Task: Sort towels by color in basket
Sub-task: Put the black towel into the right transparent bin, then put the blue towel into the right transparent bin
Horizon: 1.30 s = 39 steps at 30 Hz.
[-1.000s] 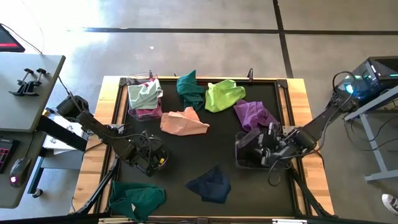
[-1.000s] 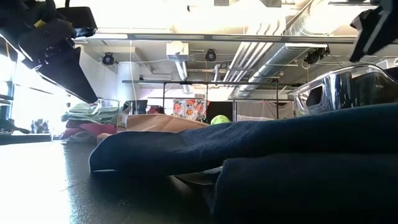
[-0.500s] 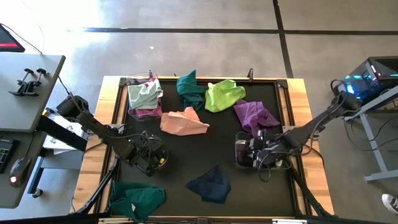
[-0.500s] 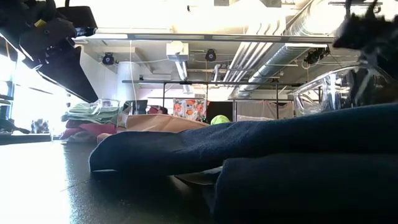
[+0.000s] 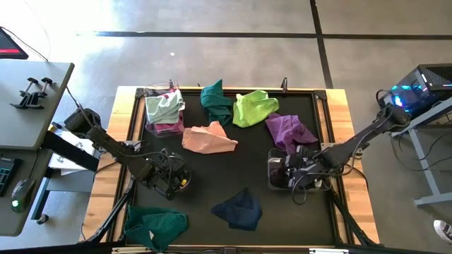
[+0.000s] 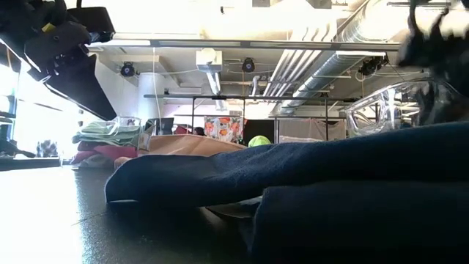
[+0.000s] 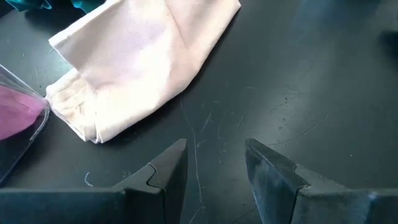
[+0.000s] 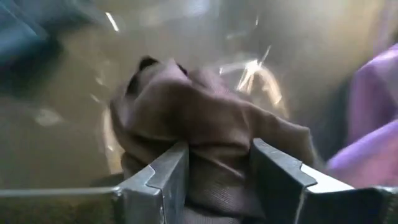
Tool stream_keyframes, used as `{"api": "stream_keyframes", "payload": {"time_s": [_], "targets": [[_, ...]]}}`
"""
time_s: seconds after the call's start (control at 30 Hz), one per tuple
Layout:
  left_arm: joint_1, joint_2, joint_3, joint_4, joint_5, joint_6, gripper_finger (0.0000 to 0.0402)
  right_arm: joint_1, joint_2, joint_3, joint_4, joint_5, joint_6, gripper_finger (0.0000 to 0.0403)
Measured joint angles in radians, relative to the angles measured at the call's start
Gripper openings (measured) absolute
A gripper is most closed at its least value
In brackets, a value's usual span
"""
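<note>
Loose towels lie on the black mat: teal (image 5: 215, 102), lime (image 5: 253, 107), purple (image 5: 289, 130), peach (image 5: 208, 137), navy (image 5: 239, 208), and a dark teal one (image 5: 157, 224) at the near left. A mint towel (image 5: 164, 106) rests on a magenta one in the clear basket (image 5: 148, 125) at the far left. My right gripper (image 5: 284, 173) reaches down into a second clear basket (image 5: 271, 185) on the right. There it is open around a black towel (image 8: 205, 118). My left gripper (image 7: 214, 162) hovers open above bare mat, near the peach towel (image 7: 143, 56). My right gripper has a raised, thick bunch of the black towel (image 8: 217, 146) between its two fingers. The fingers slant down from above into the basket. The rest of the towel lies crumpled on the basket's floor. How many layers lie between them cannot be told.
The mat has a raised wooden frame (image 5: 113, 176) around it. The navy towel (image 6: 293, 169) fills the low view's foreground. Bare mat lies between the two arms and in front of the left gripper (image 5: 176, 182). Desks with equipment stand off both sides.
My right gripper has sunk from above the right basket down into it and shifted a little toward the table's left, ending at the black towel. The left arm and all the loose towels have kept still.
</note>
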Motion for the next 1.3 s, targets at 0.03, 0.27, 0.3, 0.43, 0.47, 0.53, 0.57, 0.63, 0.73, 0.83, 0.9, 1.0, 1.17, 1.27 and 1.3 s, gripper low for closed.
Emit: {"api": "stream_keyframes", "payload": {"time_s": [0.03, 0.27, 0.3, 0.43, 0.47, 0.53, 0.57, 0.63, 0.73, 0.83, 0.9, 1.0, 1.17, 1.27, 1.3], "targets": [[0.0, 0.0, 0.0, 0.0, 0.0, 0.0, 0.0145, 0.0, 0.0, 0.043, -0.07, 0.018, 0.005, 0.0161], [0.0, 0.0, 0.0, 0.001, 0.0, 0.0, 0.0145, 0.001, 0.0, 0.309, -0.384, 0.189, 0.087, 0.0161], [0.0, 0.0, 0.0, 0.001, 0.0, 0.0, 0.0145, 0.003, 0.0, 0.33, -0.358, 0.221, 0.071, 0.0161], [0.0, 0.0, 0.0, 0.001, 0.0, 0.001, 0.0145, 0.018, 0.011, 0.327, -0.049, 0.271, -0.119, 0.0161], [0.0, 0.0, 0.0, 0.001, 0.0, 0.001, 0.0145, 0.02, 0.022, 0.312, 0.061, 0.246, -0.194, 0.0161], [0.0, 0.0, 0.0, 0.001, -0.001, 0.001, 0.0145, 0.02, 0.061, 0.274, 0.288, 0.149, -0.354, 0.0161], [0.0, 0.0, 0.0, 0.001, -0.001, 0.002, 0.0145, 0.02, 0.091, 0.254, 0.396, 0.093, -0.429, 0.0161], [0.0, 0.0, 0.0, 0.001, -0.005, 0.003, 0.0145, 0.02, 0.161, 0.215, 0.604, -0.017, -0.555, 0.0161], [0.0, 0.0, 0.0, 0.001, -0.005, 0.003, 0.0145, 0.016, 0.299, 0.202, 0.805, -0.107, -0.658, 0.0161], [0.0, 0.0, 0.0, 0.001, -0.008, 0.007, 0.0145, 0.001, 0.438, 0.246, 0.824, -0.152, -0.66, 0.0163], [0.0, 0.0, 0.0, 0.001, -0.009, 0.016, 0.0145, -0.003, 0.521, 0.288, 0.808, -0.206, -0.667, 0.017], [0.0, 0.0, 0.0, 0.001, -0.009, 0.016, 0.0145, -0.005, 0.626, 0.347, 0.754, -0.303, -0.688, 0.0194], [0.0, 0.0, 0.0, 0.001, -0.009, 0.016, 0.0145, -0.007, 0.723, 0.409, 0.68, -0.465, -0.802, 0.0244], [0.0, 0.0, 0.0, 0.001, -0.009, 0.016, 0.0145, -0.007, 0.727, 0.427, 0.576, -0.506, -0.971, 0.0261], [0.0, 0.0, 0.0, 0.001, -0.009, 0.016, 0.0145, -0.007, 0.727, 0.427, 0.52, -0.506, -1.038, 0.0263]]}}
